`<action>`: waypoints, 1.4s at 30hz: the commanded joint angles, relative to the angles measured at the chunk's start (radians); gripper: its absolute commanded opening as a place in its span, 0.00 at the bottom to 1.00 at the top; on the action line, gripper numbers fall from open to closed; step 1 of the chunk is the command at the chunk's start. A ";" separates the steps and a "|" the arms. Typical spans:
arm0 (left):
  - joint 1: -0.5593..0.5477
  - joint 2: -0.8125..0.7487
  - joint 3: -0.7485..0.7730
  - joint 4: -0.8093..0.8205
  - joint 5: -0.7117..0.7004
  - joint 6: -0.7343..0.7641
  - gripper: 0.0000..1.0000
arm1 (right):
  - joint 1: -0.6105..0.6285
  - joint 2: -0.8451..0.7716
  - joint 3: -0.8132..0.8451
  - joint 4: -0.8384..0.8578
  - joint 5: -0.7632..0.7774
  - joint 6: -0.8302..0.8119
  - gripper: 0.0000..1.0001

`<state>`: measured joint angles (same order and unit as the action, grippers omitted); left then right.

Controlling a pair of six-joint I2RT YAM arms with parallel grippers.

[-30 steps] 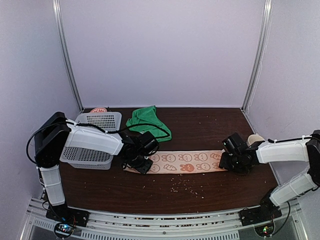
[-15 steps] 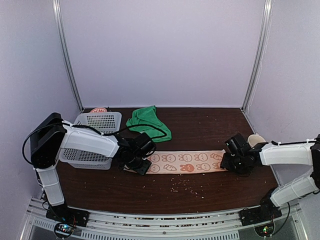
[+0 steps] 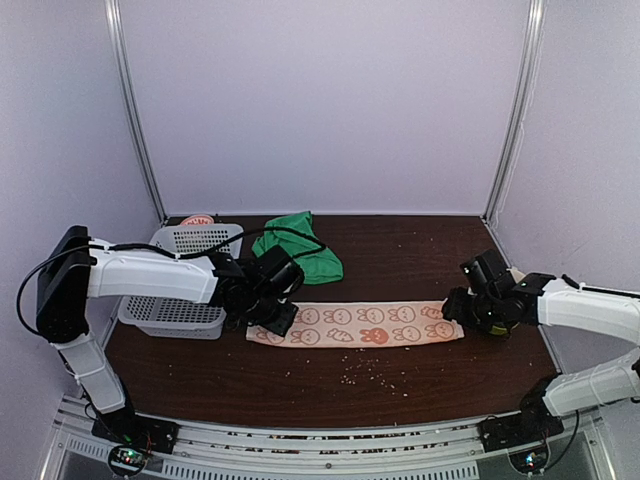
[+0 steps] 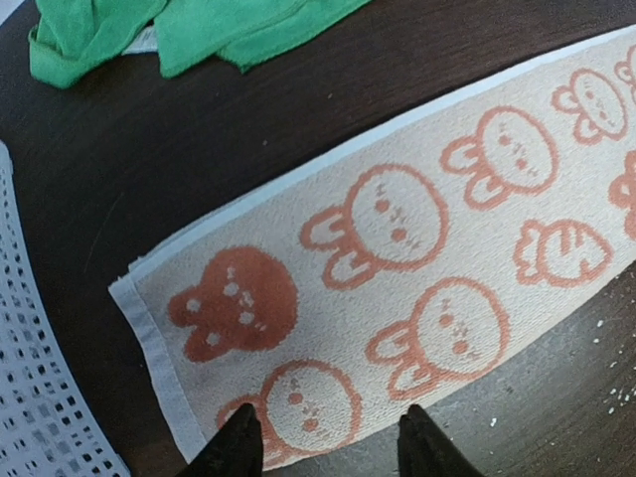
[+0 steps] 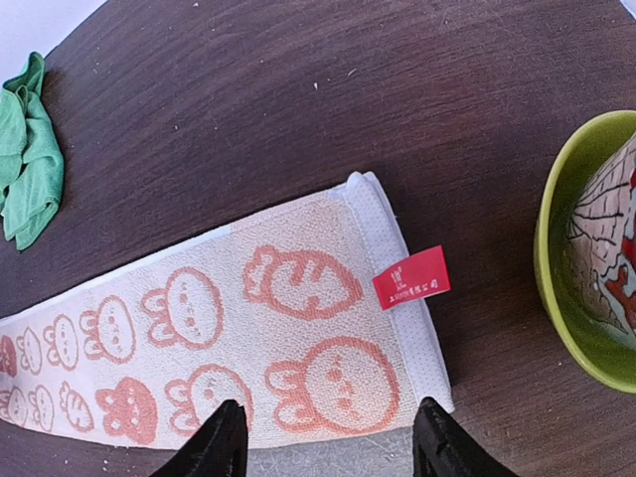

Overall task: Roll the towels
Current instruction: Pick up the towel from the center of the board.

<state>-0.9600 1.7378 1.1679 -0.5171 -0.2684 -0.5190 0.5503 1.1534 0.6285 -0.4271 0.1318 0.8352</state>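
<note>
Green bowl (image 5: 555, 283) holds a patterned object (image 5: 608, 238). Left gripper (image 4: 323, 442) and right gripper (image 5: 328, 437) stand open over the printed towel (image 3: 365, 325).

Two towels on the dark worktop (image 3: 420, 255), neither rolled.
The pinkish-beige towel (image 3: 355, 325), printed with orange rabbits and carrots, lies flat as a long strip across the middle, with a red label (image 5: 410, 277) at its right end. The green towel (image 3: 298, 250), plain and bright, sits crumpled near the far edge, left of centre, apart from it.
</note>
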 commanded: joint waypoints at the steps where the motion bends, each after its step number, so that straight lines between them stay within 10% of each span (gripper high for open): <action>1: 0.013 -0.004 -0.064 -0.024 -0.016 -0.058 0.42 | 0.010 -0.004 -0.018 0.007 -0.013 -0.010 0.57; 11: 0.015 0.038 -0.073 -0.046 -0.078 -0.131 0.00 | 0.034 0.020 -0.013 0.033 -0.011 -0.010 0.57; 26: 0.020 0.085 -0.102 -0.056 -0.061 -0.181 0.00 | 0.037 -0.005 -0.011 0.020 0.000 -0.014 0.57; 42: -0.025 -0.014 0.197 -0.061 -0.002 0.022 0.11 | 0.038 -0.036 -0.021 -0.049 0.085 0.018 0.59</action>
<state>-0.9859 1.6733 1.3045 -0.6128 -0.2916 -0.5686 0.5831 1.1297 0.6327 -0.4812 0.2100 0.8288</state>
